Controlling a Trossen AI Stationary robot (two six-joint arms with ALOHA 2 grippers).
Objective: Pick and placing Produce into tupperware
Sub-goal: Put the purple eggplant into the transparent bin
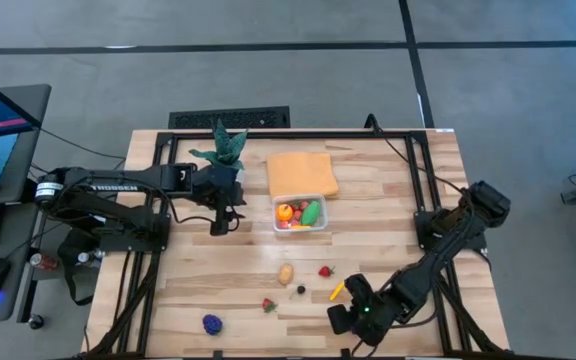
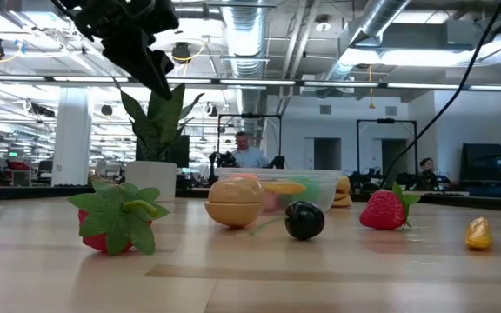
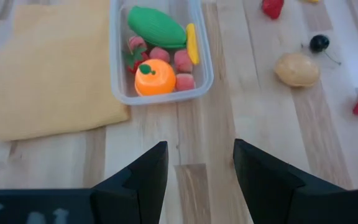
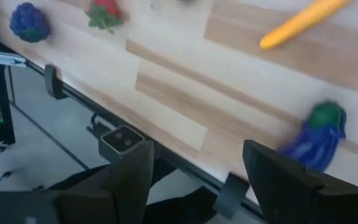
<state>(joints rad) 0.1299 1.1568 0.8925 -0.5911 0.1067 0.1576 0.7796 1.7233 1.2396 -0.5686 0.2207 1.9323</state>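
The tupperware [image 1: 301, 212] sits near the middle of the wooden surface [image 1: 388, 190], touching the near edge of an orange cloth [image 1: 302, 173]. Inside it lie a green vegetable [image 3: 156, 27], an orange fruit [image 3: 155, 77], a yellow piece [image 3: 192, 43] and several pink pieces [image 3: 183, 61].

The rest of the produce is loose on the surface, nearer the front edge. A tan potato [image 1: 286, 273] lies below the tupperware, with a small black cherry [image 1: 302, 289] just beside it and a red strawberry [image 1: 325, 271] to its right. A second strawberry with green leaves [image 1: 268, 305] lies farther forward, and a purple-blue berry [image 1: 212, 323] sits near the front edge, well apart from the others. A yellow-orange pepper [image 1: 337, 291] lies just beside the right arm. The right wrist view also shows a purple eggplant with a green cap [image 4: 316, 140] close to the surface's edge.

The left hand [image 1: 221, 222] hovers to the left of the tupperware, beside a potted plant [image 1: 222, 150]. Its fingers [image 3: 143, 177] stand partly apart with only bare wood between them; it holds nothing.

The right hand [image 1: 353, 322] hovers above the surface near the front edge, near the pepper and the eggplant. Its fingers [image 4: 283, 180] are spread wide and empty, the eggplant lying just ahead of one of them, not gripped.

In the low view a person [image 2: 247, 149] shows far off in the room behind.
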